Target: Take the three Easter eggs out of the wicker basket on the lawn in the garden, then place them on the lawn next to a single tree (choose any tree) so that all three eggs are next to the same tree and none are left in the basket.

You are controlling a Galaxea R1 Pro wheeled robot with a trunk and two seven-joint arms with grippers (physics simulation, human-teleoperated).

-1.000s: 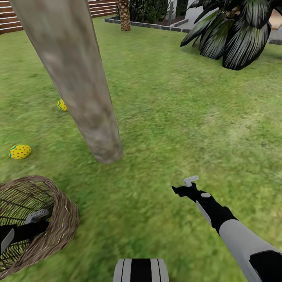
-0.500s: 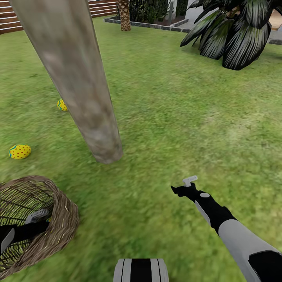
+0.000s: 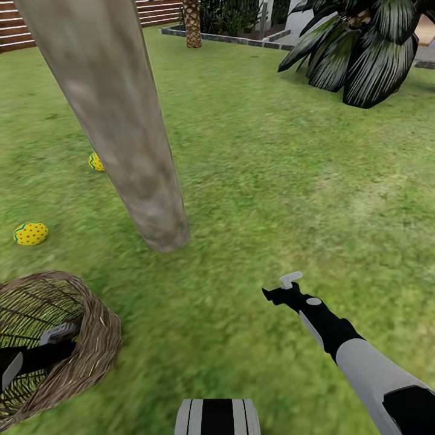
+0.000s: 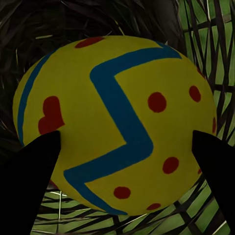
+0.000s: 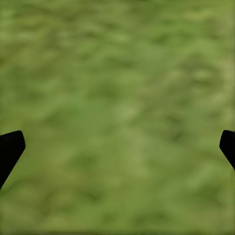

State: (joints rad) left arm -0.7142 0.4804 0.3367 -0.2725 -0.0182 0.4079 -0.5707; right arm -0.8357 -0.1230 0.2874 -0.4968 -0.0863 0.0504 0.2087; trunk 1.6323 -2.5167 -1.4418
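The left arm reaches down into the wicker basket, which stands just in front of the tree; the left gripper has its fingers spread on either side of a zigzag-banded egg inside, though actual contact cannot be told. The right gripper hovers wide open and empty over the lawn, and has edged slightly left since a second ago. Two eggs lie on the grass beside the tree.

1. The lawn carries everything here.
2. The tree rises from it.
3. Two eggs lie on the grass: one left of the trunk, one partly behind it.
4. The basket sits near the trunk.
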